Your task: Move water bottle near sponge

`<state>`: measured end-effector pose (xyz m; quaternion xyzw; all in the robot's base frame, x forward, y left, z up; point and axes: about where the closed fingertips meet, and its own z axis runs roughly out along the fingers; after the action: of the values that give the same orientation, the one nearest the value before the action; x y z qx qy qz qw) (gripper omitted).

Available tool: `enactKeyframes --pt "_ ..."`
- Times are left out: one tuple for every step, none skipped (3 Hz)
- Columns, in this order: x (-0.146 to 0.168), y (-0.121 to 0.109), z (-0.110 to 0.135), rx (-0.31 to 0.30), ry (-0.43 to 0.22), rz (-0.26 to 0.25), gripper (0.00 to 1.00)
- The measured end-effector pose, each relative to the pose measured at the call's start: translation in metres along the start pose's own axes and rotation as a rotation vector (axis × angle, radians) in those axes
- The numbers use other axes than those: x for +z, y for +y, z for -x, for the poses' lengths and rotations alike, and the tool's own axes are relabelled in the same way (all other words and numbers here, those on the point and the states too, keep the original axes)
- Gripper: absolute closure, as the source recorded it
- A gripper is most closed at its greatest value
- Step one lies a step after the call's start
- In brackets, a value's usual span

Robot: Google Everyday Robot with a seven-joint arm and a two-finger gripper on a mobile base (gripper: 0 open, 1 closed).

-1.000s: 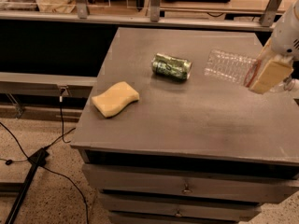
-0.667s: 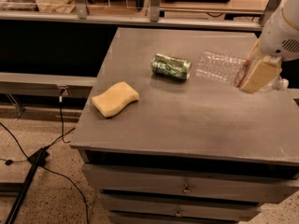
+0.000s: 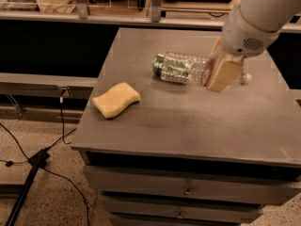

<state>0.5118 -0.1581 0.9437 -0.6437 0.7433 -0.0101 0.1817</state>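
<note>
Far left, lower part of the frame: a black cable (image 3: 28, 160) runs across the speckled floor. Right of it stands a grey table (image 3: 188, 126) w/ drawers (image 3: 188, 190) under the top.

On the tabletop's left side lies the sponge (image 3: 116, 99), pale yellow, wavy-edged, flat, near the front-left corner. It's in the same spot as 1 s ago.

Centre, toward the back: a crushed green can (image 3: 162, 66) on its side, seen partly through clear plastic. The water bottle (image 3: 186, 68) lies horizontal, its base pointing left and now overlapping the can, its cap (image 3: 245, 79) pointing right. A sec ago you had a clear gap between bottle and can, w/ the bottle near the right edge of the frame; it has since shifted left toward centre. It's well apart from the sponge, which sits lower left of it.

Right of centre, the gripper (image 3: 220, 68) is clamped on the bottle near its neck: one tan finger (image 3: 225, 74) in front, the other behind. It too has moved left. The white arm (image 3: 258, 13) comes down from the upper right corner. The bottle is held clear of the tabletop.
</note>
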Motion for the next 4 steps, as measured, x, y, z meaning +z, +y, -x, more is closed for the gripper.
enactKeyframes --pt "0.015 0.007 0.023 -0.052 0.040 0.025 1.00" --pt "0.039 0.012 0.039 -0.084 0.099 0.043 1.00" --pt "0.067 0.025 0.048 -0.121 0.127 0.069 1.00" --pt "0.091 0.033 0.052 -0.135 0.130 0.108 1.00"
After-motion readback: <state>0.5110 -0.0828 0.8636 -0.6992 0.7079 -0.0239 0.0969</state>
